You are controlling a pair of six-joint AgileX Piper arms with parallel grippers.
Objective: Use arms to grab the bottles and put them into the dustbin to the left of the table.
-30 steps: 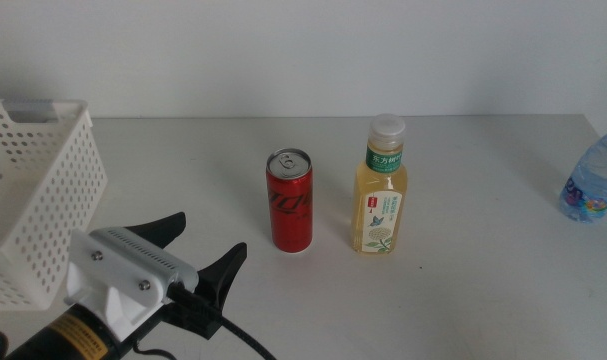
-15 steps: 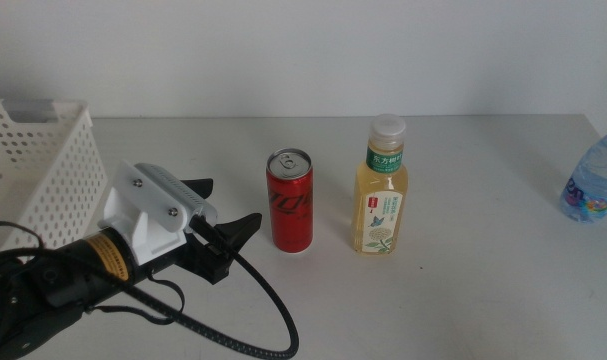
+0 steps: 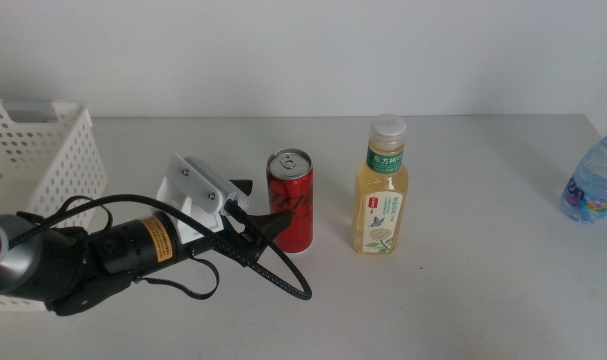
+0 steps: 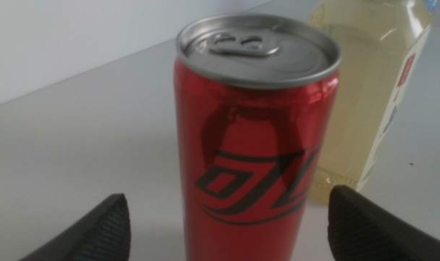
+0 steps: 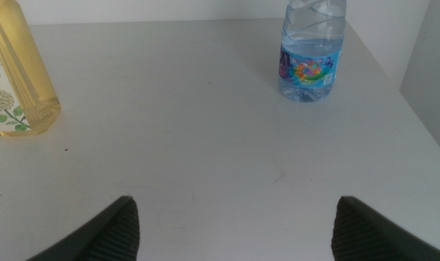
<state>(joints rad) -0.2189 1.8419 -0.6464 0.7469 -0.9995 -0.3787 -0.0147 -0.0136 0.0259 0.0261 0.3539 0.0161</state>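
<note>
A slim red soda can (image 3: pixel 291 201) stands upright at the table's middle, and fills the left wrist view (image 4: pixel 256 138). My left gripper (image 3: pixel 259 208) is open, just left of the can, its jaws reaching toward the can's two sides without touching it; the left wrist view (image 4: pixel 228 197) shows both jaws spread wide. The yellow tea bottle (image 3: pixel 381 195) stands right of the can and also shows in the left wrist view (image 4: pixel 375 87). The clear water bottle (image 3: pixel 595 180) stands at the far right edge. My right gripper (image 5: pixel 238 210) is open and empty over bare table, out of the middle view.
The white perforated dustbin (image 3: pixel 33 180) stands at the left edge, behind the left arm. The grey-white table (image 3: pixel 463 300) stretches bare in front of the bottles. The right wrist view shows the tea bottle (image 5: pixel 13 80) and the water bottle (image 5: pixel 312 51) ahead.
My left arm has swung from the bottom left corner forward and right, bringing its open gripper up to the red can. The bottles have not moved.
</note>
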